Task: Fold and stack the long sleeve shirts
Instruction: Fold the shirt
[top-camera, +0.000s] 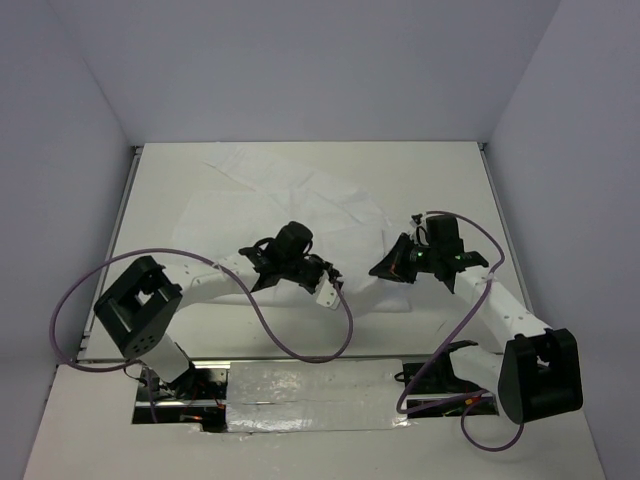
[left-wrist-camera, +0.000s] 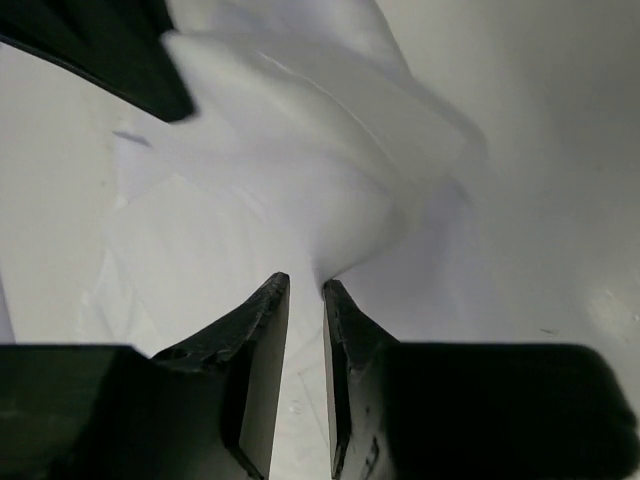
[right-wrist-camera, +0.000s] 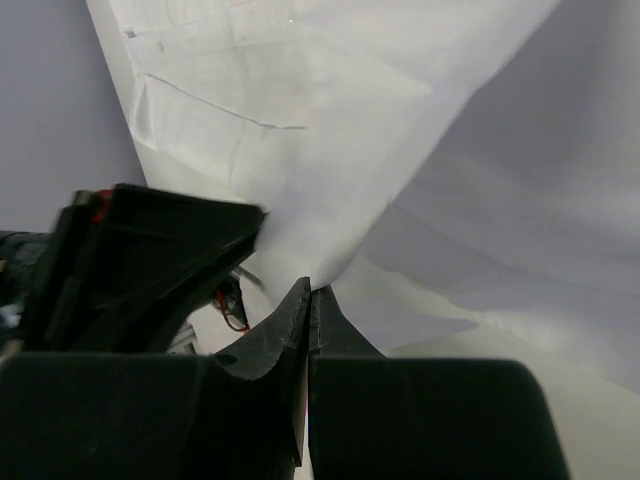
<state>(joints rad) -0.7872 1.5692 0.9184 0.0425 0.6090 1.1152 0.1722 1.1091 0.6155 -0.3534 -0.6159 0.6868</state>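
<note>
Worktop (top-camera: 455, 175) white, smooth; pale walls (top-camera: 300, 60) on three sides. One shirt (top-camera: 300, 195), white, wrinkled, lying mid-worktop toward far edge. Two pincers, mine: left pincer (left-wrist-camera: 305, 282) slightly open above shirt; right pincer (right-wrist-camera: 308, 289) pressed together on shirt edge, cloth lifted.

Overhead camera I watch from: high, behind left arm base (top-camera: 138, 312) and right arm base (top-camera: 540, 378), tilted down and forward, whole table (top-camera: 160, 200) seen from far. Left wrist camera: very close, sighting along left gripper (left-wrist-camera: 306, 287) onto shirt (left-wrist-camera: 330, 170). Right wrist camera: equally close, sighting along right gripper (right-wrist-camera: 310, 290), cloth filling frame. Shared ground: same shirt, mid-table, in all three.
</note>
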